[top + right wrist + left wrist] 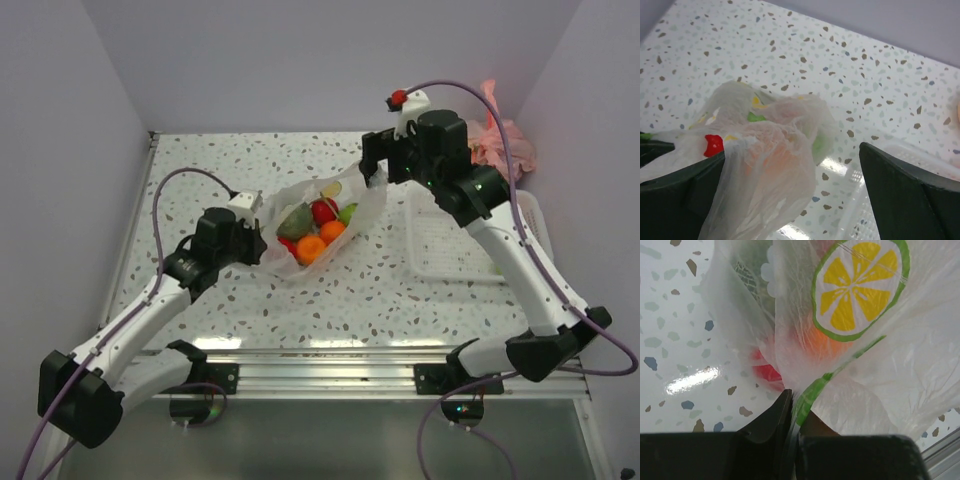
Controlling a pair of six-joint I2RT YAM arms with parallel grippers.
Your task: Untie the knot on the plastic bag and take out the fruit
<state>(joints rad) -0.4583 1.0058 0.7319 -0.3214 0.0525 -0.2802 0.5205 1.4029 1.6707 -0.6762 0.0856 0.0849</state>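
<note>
The clear plastic bag [300, 262] with yellow prints lies mid-table, its mouth spread open, and no tied knot shows. Inside it I see two red fruits [323, 211], two orange fruits [311, 249], a green one [348, 212] and a dull green lumpy one [293, 222]. My left gripper [256, 236] is shut on the bag's near-left edge; the left wrist view shows the jaws [792, 396] pinching the film [865, 365]. My right gripper [373, 172] is wide open at the bag's far-right edge. In the right wrist view the plastic [775, 170] drapes against its left finger [695, 190].
A white perforated tray [470, 268] lies to the right of the bag, under my right arm, and shows in the right wrist view [890, 150]. A pink plastic bag [505, 140] sits in the back right corner. Walls close the table at the back and on both sides.
</note>
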